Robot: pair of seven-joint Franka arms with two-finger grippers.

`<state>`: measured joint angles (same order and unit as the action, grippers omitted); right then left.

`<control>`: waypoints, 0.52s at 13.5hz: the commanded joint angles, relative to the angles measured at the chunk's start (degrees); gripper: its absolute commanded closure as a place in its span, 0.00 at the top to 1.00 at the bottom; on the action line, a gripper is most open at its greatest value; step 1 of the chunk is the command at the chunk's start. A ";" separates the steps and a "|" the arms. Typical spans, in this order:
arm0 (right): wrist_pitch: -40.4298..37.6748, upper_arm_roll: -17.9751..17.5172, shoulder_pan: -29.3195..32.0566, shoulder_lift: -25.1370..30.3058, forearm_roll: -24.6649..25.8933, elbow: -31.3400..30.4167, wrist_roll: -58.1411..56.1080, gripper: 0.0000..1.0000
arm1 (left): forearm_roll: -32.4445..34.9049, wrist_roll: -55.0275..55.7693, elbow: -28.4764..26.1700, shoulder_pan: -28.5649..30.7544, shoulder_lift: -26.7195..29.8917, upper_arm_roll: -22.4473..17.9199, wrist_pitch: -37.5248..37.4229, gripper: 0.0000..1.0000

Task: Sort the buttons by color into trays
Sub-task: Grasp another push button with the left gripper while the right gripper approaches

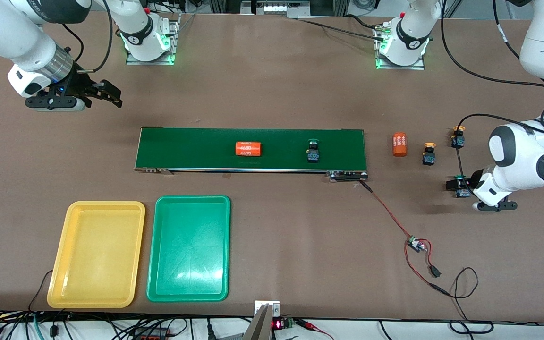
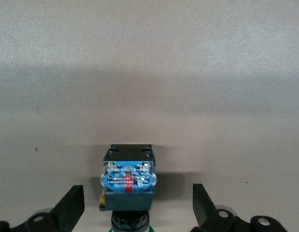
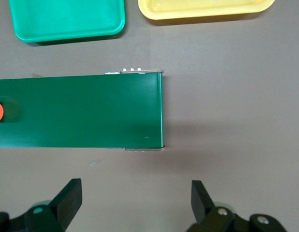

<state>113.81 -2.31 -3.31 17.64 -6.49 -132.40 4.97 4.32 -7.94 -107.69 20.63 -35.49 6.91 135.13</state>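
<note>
The left gripper (image 2: 137, 210) sat low at the left arm's end of the worktop (image 1: 272, 94), jaws spread on either side of a green-capped button (image 2: 128, 186) and not yet touching it. To grasp well, the jaws should probably be centred on the black-and-blue body and closed squarely across its flat sides, because a pinch on the rounded cap would likely slip or tip the switch. This button had a black housing, a blue printed contact block and a cap barely visible at the wrist view's edge. A second green-capped button (image 1: 313, 152) stood on the conveyor belt (image 1: 196, 146) near an orange cylinder (image 1: 248, 148). Two yellow-capped buttons (image 1: 429, 154) (image 1: 458, 137) rested on the bare worktop beside another orange cylinder (image 1: 399, 144). The yellow tray (image 1: 62, 264) and green tray (image 1: 156, 250), both empty, lay side by side nearer the front camera than the belt. The right gripper (image 1: 104, 94) waited above the worktop near the belt's end, jaws spread and holding nothing.
</note>
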 commanded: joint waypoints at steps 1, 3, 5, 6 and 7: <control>2.62 -2.24 -0.83 -1.28 -0.81 0.04 2.84 1.00 | 1.04 -1.38 1.26 0.73 -0.54 0.74 0.13 0.38; 5.88 -6.54 -0.73 -4.09 -0.98 0.38 9.32 1.00 | 1.12 -1.55 0.73 0.73 -0.11 1.17 -0.13 0.04; 9.83 -12.96 -0.38 -6.99 -1.16 0.65 18.89 1.00 | 1.04 -3.47 0.73 0.64 0.68 1.35 -0.92 0.00; 10.89 -16.03 -0.30 -8.75 -1.07 1.43 23.38 1.00 | 1.04 -3.48 0.73 0.55 1.56 1.87 -2.75 0.00; 11.16 -17.97 -0.30 -10.42 -0.90 2.40 26.29 1.00 | 0.86 -3.22 0.81 0.55 3.13 2.92 -5.55 0.00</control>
<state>124.01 -16.58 -4.05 10.51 -6.93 -132.21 25.42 4.34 -10.40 -106.95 20.77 -35.42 8.08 134.08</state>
